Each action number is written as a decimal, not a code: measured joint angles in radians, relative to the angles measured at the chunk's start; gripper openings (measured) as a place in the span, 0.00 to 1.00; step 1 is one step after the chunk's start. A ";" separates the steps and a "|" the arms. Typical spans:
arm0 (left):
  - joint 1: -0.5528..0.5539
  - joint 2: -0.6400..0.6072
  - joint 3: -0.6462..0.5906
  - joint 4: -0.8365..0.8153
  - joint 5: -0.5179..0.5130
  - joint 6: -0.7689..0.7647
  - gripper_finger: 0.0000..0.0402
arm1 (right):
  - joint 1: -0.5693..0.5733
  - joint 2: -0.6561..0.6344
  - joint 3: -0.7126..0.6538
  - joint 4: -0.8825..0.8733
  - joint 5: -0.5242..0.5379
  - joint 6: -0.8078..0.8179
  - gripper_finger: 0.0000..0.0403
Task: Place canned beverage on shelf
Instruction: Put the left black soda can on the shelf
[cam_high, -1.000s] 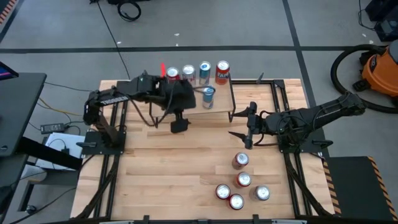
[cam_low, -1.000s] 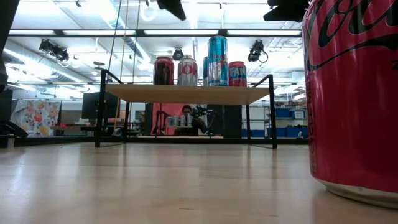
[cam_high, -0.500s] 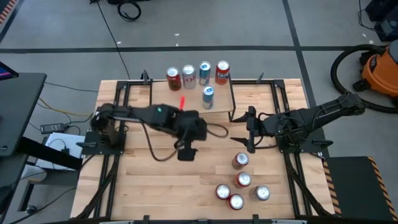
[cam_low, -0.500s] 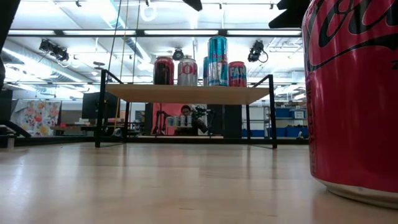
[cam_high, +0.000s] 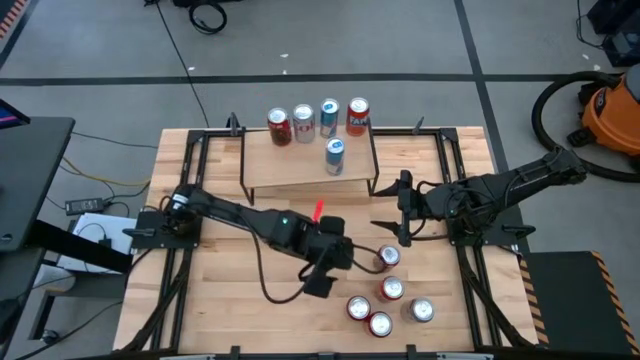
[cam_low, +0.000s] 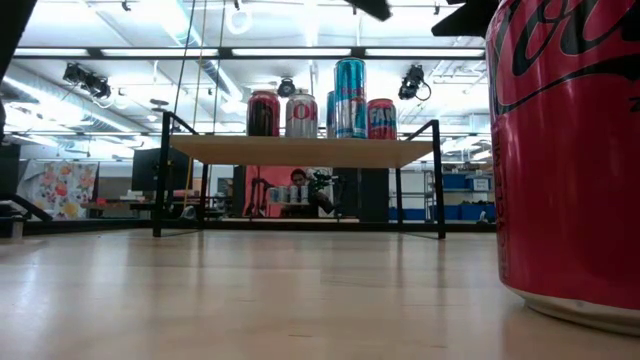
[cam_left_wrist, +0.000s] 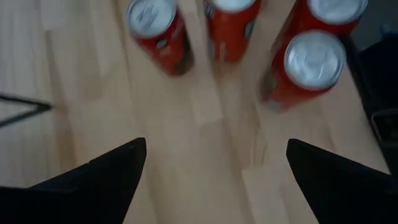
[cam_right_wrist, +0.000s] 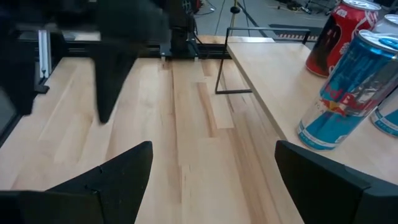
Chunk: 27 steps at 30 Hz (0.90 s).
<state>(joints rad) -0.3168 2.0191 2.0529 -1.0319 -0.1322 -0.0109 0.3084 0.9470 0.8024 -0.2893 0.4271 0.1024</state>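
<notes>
Left jaws (cam_high: 318, 284): spread wide, empty, lower centre of the high view, just left of the loose cans.
Right jaws (cam_high: 388, 221): apart, empty, right of centre, near the shelf's right leg.
Loose cans (cam_high: 389, 290): four red cans with silver tops and one silver-grey can, upright on the counter (cam_high: 240, 290), lower right of centre.
Shelf (cam_high: 290, 168): pale board on thin black legs, top centre, carrying five upright cans (cam_high: 328, 117).
Low view only: a red can (cam_low: 565, 150) fills the right edge.
</notes>
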 joint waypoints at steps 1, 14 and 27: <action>-0.006 0.009 0.000 0.015 0.002 0.000 1.00 | 0.000 0.000 0.000 -0.001 0.000 0.000 0.87; -0.032 0.117 0.000 0.245 0.184 0.002 1.00 | -0.002 0.000 0.000 -0.014 0.028 -0.017 0.87; -0.076 0.198 0.000 0.356 0.195 -0.001 1.00 | -0.013 0.000 0.000 -0.018 0.049 -0.019 0.87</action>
<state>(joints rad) -0.3929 2.2167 2.0529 -0.6755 0.0633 -0.0120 0.2953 0.9470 0.8028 -0.3073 0.4760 0.0837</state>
